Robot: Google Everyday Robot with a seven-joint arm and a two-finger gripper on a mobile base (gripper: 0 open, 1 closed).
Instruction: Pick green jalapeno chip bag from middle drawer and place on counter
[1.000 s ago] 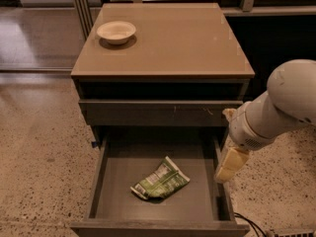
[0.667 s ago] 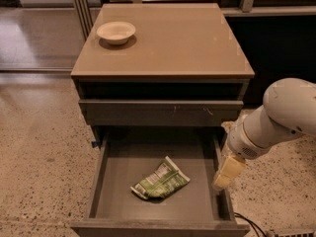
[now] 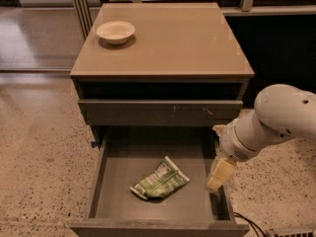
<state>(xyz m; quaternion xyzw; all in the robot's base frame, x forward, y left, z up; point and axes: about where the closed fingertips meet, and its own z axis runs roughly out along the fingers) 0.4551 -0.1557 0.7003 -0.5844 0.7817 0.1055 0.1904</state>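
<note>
The green jalapeno chip bag (image 3: 160, 179) lies crumpled on the floor of the open middle drawer (image 3: 118, 206), near its middle, white print panel up. My gripper (image 3: 220, 175) hangs from the white arm over the drawer's right side wall, to the right of the bag and apart from it, with nothing seen in it. The tan counter (image 3: 182, 38) tops the grey cabinet above the drawer.
A white bowl (image 3: 115, 31) stands on the counter's far left corner. A closed grey drawer front (image 3: 158, 111) with pale scratches sits above the open drawer. Speckled floor (image 3: 39, 147) lies to the left. A black cable (image 3: 249, 223) runs at the lower right.
The arm and gripper have moved left and slightly down, closer over the drawer's right wall. The bag and bowl have not moved.
</note>
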